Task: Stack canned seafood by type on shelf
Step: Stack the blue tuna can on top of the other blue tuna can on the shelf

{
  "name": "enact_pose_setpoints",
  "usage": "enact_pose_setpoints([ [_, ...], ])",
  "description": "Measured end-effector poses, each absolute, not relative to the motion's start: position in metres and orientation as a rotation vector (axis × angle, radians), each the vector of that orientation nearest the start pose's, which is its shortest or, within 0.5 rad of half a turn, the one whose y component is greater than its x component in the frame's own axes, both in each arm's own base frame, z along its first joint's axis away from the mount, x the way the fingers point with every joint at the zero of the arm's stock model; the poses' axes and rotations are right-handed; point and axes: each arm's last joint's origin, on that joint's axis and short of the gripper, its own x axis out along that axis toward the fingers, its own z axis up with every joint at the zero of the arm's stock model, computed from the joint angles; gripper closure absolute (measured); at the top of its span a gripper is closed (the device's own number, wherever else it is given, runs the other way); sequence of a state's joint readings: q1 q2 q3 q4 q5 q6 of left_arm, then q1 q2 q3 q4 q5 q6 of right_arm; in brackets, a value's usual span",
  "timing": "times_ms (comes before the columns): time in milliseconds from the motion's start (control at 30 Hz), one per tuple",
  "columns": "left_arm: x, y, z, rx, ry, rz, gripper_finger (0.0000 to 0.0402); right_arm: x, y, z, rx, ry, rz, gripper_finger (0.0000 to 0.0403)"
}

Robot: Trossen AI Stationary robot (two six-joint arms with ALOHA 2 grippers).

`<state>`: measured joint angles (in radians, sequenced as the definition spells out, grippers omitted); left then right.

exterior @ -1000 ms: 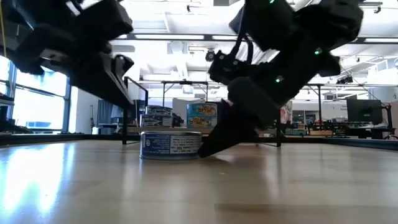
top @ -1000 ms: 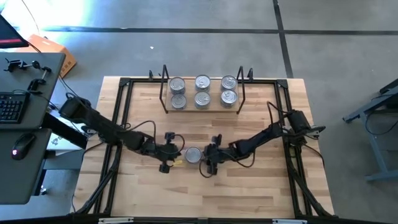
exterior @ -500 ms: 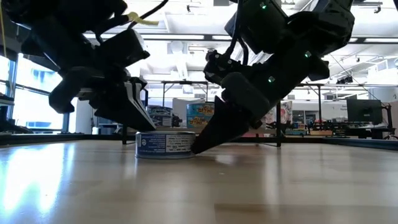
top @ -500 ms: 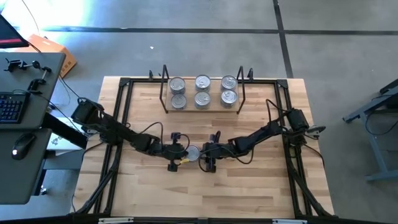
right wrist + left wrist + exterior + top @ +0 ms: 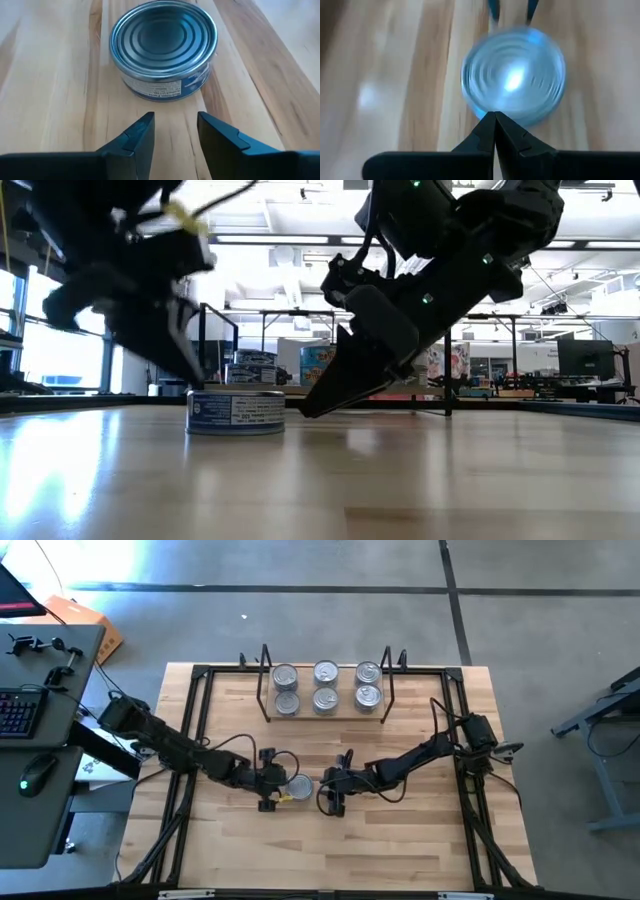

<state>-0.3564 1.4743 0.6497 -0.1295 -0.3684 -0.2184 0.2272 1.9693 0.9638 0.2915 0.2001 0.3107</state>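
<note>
Loose tin: a single can of seafood sits flat on the wooden tabletop, in the middle area between the two arms, well apart from the shelf (silver ringed lid up, blue-and-white label around the side).
Left gripper: on the tin's left side; its fingertips are pressed together with nothing between them, their point right at the tin's rim.
Right gripper: just to the tin's right, tilted down toward the table; its fingers stand partly apart, with bare wood in the gap, and the tin lies just ahead of them, not held.
Shelf: the low rack stands at the far side of the table, black wire uprights at both ends.
Shelved tins: six silver lids show from above, in three columns of two.
Low view: the loose tin rests on the wood, the right gripper's dark finger slanting down beside it.
</note>
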Motion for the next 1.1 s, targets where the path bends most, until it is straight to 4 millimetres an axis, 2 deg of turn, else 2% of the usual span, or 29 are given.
enact_pose_setpoints([
  [133,0.244,-0.080,0.133,0.106,0.923,0.109,0.0401,0.369,0.076,0.109,0.147,0.698,-0.079,0.0264],
  [433,0.262,-0.086,0.115,0.121,0.821,0.093,0.0401,0.369,0.075,0.108,0.146,0.713,-0.019,0.0263],
  [700,0.266,-0.086,0.115,0.118,0.791,0.138,0.0401,0.368,0.075,0.119,0.188,0.686,-0.033,0.0263],
  [1100,0.266,-0.085,0.115,0.114,0.787,0.174,0.0401,0.382,0.078,0.145,0.271,0.758,-0.101,0.0263],
])
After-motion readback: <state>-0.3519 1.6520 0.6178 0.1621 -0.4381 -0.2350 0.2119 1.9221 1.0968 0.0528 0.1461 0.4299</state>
